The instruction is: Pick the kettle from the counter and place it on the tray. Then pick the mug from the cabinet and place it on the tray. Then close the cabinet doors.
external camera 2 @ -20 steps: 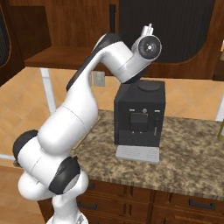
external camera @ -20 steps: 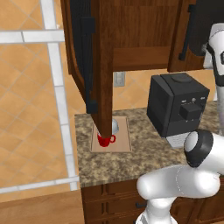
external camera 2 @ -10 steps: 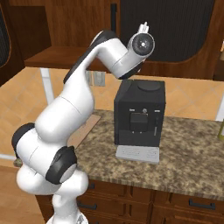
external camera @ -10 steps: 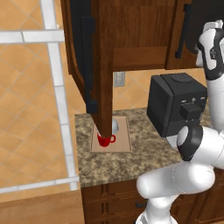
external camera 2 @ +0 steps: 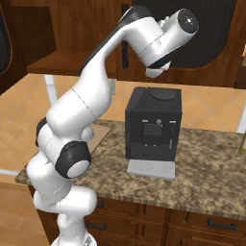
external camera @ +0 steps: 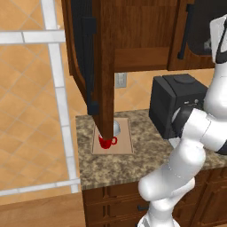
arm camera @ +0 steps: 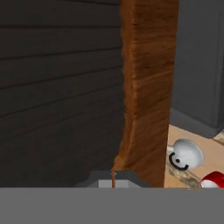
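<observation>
An open cabinet door [external camera: 101,66] hides most of the kettle [external camera: 116,128] and part of the red mug [external camera: 106,142]; both sit on the tray [external camera: 124,142] on the surface [external camera: 128,162]. The gripper, shut and empty, is high by the door edge, well above them.

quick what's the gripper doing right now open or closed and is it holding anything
Gripper: jaws closed, nothing held, right up against the edge of the cabinet door.
</observation>
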Controlling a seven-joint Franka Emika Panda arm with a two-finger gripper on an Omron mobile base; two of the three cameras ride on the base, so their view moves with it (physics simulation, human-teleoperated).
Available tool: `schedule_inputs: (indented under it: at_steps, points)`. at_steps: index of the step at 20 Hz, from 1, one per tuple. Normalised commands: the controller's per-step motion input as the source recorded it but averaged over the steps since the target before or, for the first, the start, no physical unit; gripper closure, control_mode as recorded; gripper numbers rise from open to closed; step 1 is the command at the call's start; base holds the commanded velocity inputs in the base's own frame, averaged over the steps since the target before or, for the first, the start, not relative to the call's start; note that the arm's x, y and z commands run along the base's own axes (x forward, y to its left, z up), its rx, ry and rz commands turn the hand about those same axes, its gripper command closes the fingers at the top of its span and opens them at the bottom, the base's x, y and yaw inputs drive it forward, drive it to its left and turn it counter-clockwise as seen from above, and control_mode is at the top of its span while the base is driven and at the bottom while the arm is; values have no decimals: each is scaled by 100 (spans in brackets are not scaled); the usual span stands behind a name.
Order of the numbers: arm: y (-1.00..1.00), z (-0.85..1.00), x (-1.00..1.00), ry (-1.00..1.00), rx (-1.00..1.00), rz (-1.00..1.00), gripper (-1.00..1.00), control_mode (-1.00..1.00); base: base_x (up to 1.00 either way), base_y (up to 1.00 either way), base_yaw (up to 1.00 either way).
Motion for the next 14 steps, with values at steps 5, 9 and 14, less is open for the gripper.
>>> schedule_inputs:
  at_steps: [5, 9, 14]
  points:
    - [25, -77, -75, -67, -10, -17, 100, -100, 0, 0, 0]
    - [59, -100, -100, -57, -10, -27, 100, -100, 0, 0, 0]
    - [91, -100, -100, -45, -11, -38, 100, -100, 0, 0, 0]
